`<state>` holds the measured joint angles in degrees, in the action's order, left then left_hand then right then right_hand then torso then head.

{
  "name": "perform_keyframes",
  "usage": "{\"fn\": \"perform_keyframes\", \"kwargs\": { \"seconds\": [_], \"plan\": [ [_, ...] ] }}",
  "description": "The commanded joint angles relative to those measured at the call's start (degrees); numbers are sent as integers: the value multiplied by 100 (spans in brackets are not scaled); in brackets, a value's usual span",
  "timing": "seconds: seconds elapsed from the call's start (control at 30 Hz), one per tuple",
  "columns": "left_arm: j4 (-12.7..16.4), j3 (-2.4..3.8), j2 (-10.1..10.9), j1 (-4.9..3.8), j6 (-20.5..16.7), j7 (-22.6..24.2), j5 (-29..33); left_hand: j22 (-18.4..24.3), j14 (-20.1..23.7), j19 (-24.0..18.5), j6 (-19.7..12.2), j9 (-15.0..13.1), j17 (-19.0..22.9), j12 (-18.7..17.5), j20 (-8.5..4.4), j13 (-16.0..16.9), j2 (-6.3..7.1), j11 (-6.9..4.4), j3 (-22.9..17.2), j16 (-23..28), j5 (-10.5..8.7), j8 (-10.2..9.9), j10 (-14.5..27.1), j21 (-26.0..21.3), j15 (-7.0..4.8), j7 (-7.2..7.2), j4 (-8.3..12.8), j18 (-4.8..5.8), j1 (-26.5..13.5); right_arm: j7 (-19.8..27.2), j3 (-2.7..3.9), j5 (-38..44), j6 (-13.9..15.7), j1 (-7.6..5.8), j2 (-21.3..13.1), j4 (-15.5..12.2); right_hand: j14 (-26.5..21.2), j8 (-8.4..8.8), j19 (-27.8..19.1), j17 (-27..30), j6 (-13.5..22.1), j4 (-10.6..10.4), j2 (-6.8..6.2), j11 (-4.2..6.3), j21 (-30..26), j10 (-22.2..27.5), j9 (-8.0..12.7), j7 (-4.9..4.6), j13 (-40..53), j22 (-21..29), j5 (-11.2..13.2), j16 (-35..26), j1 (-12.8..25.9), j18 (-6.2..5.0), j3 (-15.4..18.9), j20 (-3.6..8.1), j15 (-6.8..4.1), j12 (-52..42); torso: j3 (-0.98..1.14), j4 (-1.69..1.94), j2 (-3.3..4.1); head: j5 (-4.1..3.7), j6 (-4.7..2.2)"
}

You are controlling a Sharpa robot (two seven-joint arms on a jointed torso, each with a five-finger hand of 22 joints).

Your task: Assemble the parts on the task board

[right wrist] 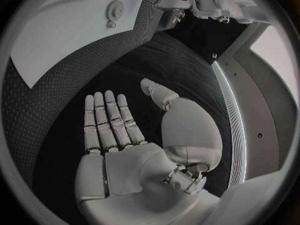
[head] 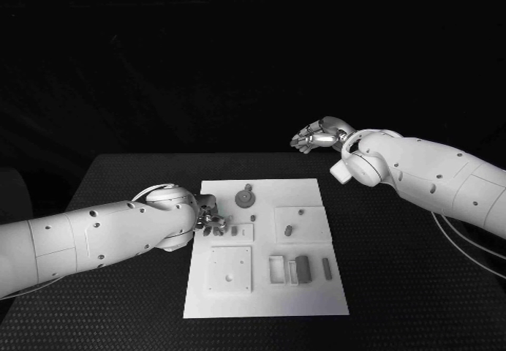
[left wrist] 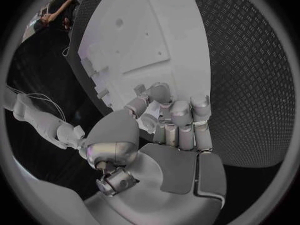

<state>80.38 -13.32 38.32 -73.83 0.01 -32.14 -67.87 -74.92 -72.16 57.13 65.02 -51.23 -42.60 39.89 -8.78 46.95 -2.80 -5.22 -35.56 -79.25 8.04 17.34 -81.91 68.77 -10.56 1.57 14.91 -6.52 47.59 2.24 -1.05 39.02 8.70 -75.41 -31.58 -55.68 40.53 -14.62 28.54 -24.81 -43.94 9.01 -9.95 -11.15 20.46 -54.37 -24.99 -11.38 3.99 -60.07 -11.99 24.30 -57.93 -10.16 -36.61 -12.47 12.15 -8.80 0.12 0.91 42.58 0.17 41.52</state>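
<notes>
The white task board [head: 264, 296] lies in the middle of the black table. Grey parts sit on it: a round gear [head: 245, 197], a short peg [head: 288, 230] on a square plate, and dark bars [head: 303, 268] near the front. My left hand [head: 211, 221] rests at the board's left edge, fingers [left wrist: 181, 115] curled in toward the thumb just above the board [left wrist: 144, 30]. Whether a part sits between them is hidden. My right hand [head: 322, 135] hangs high beyond the board's far right corner, palm [right wrist: 119, 135] flat, fingers straight and holding nothing. The gear [right wrist: 114, 9] shows there too.
A raised square plate with holes [head: 230, 267] and a small rectangular frame [head: 277, 269] sit on the board's near half. Bare black table [head: 411, 278] lies to the right of the board and in front of it.
</notes>
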Motion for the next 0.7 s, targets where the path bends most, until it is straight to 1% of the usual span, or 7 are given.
{"fn": "perform_keyframes", "kwargs": {
  "seconds": [0.03,0.17,0.4,0.6,0.63,0.7],
  "plan": [
    [36,-40,-12,63,270,22,48,-6,-2,17,105,-11,6,20,-554,-7,-87,-15,7,-34,26,23,13,32,-78,-65,-9,-36,70,63,2,-8,-83,2,-4,-6,-50,-33,-47,9,31,-23,29,-28,-25,-4,7,-97,-6,-10,-24,-31,43,60,16,-5,9,30,-1,3,0,-1,1],
    [28,-40,6,63,273,-1,48,-6,-3,19,105,-12,6,22,-554,-8,-96,-16,6,-38,47,29,13,34,-79,-67,-8,-35,70,63,2,-9,-80,2,-7,-6,-50,-34,-47,9,31,-24,30,-28,-26,-5,8,-97,-6,-12,-26,-31,44,60,17,-5,9,31,3,2,-2,3,-1],
    [32,-40,18,63,273,-15,48,-7,-4,20,107,-14,7,24,-554,-9,-106,-18,8,-41,57,34,12,35,-80,-68,-10,-35,67,64,2,-9,-84,2,-9,-9,-51,-34,-48,10,32,-24,29,-28,-29,-5,9,-97,-6,-14,-27,-30,44,60,19,-4,9,33,-3,2,2,7,-2],
    [32,-39,24,63,304,-30,50,-7,-4,20,108,-14,7,24,-554,-10,-106,-18,10,-42,62,37,13,35,-81,-69,-10,-34,64,65,2,-9,-90,3,-13,-12,-52,-35,-49,10,33,-24,28,-28,-31,-4,11,-97,-6,-16,-28,-31,44,60,20,-4,9,34,-4,7,0,1,-3],
    [32,-39,25,63,309,-33,50,-8,-3,20,108,-15,7,24,-554,-10,-107,-18,10,-42,65,38,13,35,-81,-69,-10,-34,63,66,2,-9,-91,3,-13,-10,-52,-35,-49,10,33,-23,28,-28,-31,-4,11,-97,-6,-16,-29,-30,43,60,21,-4,9,35,-4,8,1,4,6],
    [28,-39,24,63,285,-51,50,-8,-3,20,108,-15,8,24,-554,-11,-108,-18,10,-42,67,39,14,35,-81,-69,-9,-34,63,66,2,-9,-91,3,-13,-10,-52,-35,-49,10,33,-23,28,-28,-32,-4,11,-97,-6,-17,-29,-30,43,60,21,-4,9,35,-4,7,1,11,-1]
  ]
}}
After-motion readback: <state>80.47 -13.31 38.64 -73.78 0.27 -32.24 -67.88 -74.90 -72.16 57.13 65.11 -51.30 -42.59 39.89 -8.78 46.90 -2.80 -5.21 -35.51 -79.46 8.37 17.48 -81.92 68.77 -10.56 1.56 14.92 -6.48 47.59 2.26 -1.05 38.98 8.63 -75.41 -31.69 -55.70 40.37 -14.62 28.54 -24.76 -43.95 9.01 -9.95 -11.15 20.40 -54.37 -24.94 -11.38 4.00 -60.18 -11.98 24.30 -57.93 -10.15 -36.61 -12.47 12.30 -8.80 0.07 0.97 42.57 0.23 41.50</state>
